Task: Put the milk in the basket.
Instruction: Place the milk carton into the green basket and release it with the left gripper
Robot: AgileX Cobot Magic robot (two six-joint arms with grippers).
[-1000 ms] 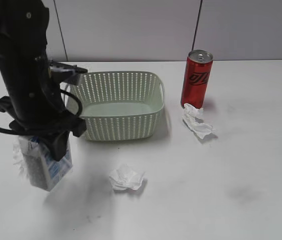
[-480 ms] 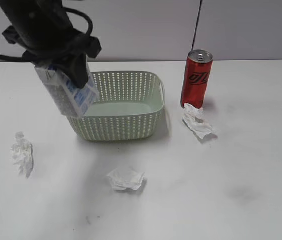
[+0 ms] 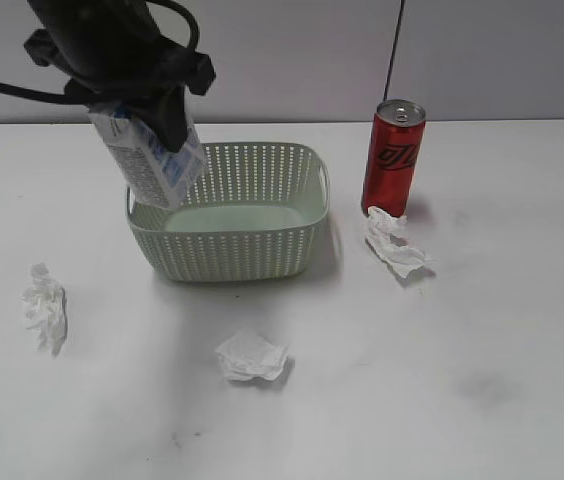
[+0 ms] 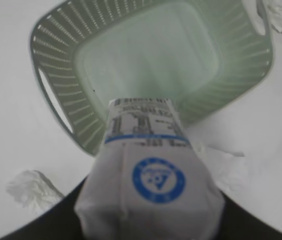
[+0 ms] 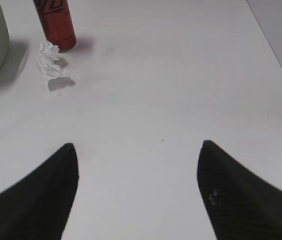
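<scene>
White crumpled tissue (image 3: 251,357) lies nearest on the bench (image 3: 482,330), another tissue (image 3: 45,305) off to the left, well clear of things. Above them my left hand (image 3: 147,125) pinches the milk carton (image 3: 150,158), tilted, hanging in the air over the near-left corner of the green basket (image 3: 232,235). From the wrist I look down past the carton into the basket's bare floor, so it's lifted and nearly lined up; what's left, I reckon, is to shift further over the middle, lower and let go. My right hand (image 5: 138,150) hangs spread, holding nothing, over bare bench. Farther back, the red soda can (image 3: 393,157) stands right of the basket, a third tissue (image 3: 392,243) just before it.
</scene>
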